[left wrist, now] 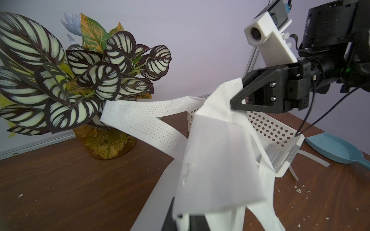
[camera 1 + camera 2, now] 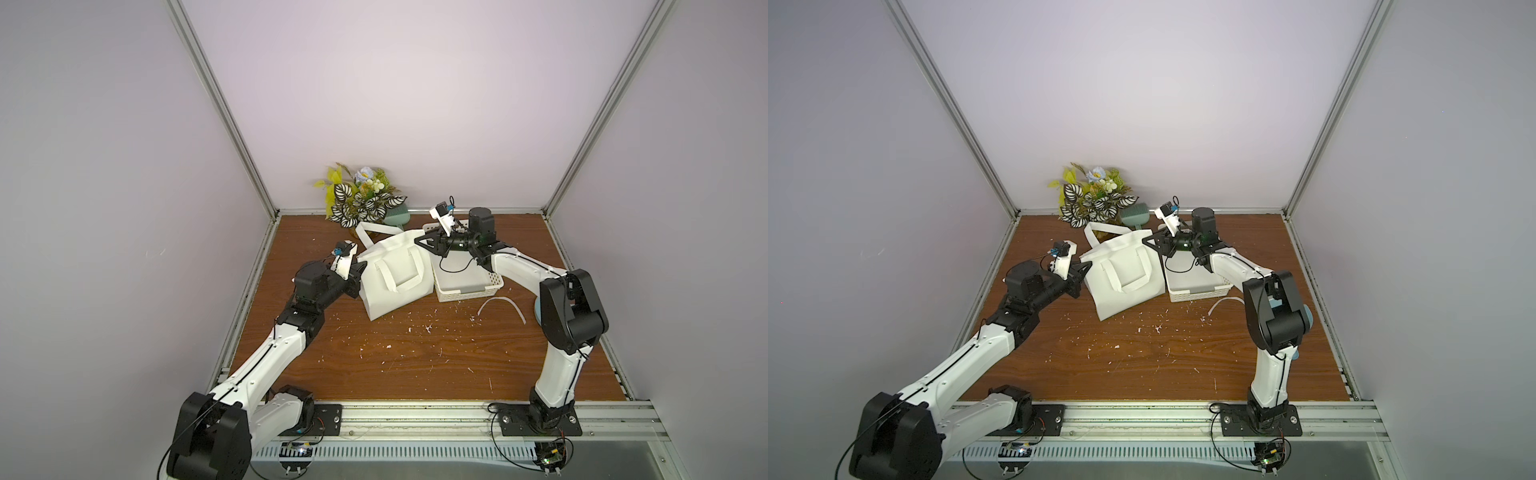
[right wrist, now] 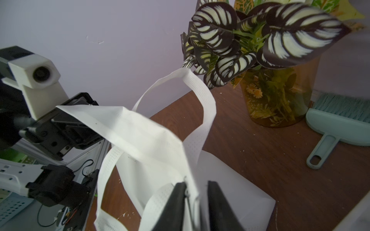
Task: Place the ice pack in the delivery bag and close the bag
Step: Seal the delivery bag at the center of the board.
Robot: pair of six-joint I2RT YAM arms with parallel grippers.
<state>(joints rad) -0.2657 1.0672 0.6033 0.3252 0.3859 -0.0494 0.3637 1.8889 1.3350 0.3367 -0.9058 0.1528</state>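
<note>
**Fig.** The bag (image 2: 390, 291) rested against the basket (image 2: 469, 293). Your left pincer (image 2: 361, 266) was clenched on the rim corner farthest from the basket. Your right pincer (image 3: 197, 190) stood parted around the corner nearest it. The cloth looked soft, light and floppy, so grip it at the hem. The ice pack could not be made out.

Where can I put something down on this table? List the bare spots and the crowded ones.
Biggest bare patch: the table's front half, between the bag, the basket and the front rail, only speckled with white crumbs. Smaller one: back right corner to the right of the basket. Crowded: back middle, where plant, bag, basket, left gripper and right gripper bunch together.
</note>
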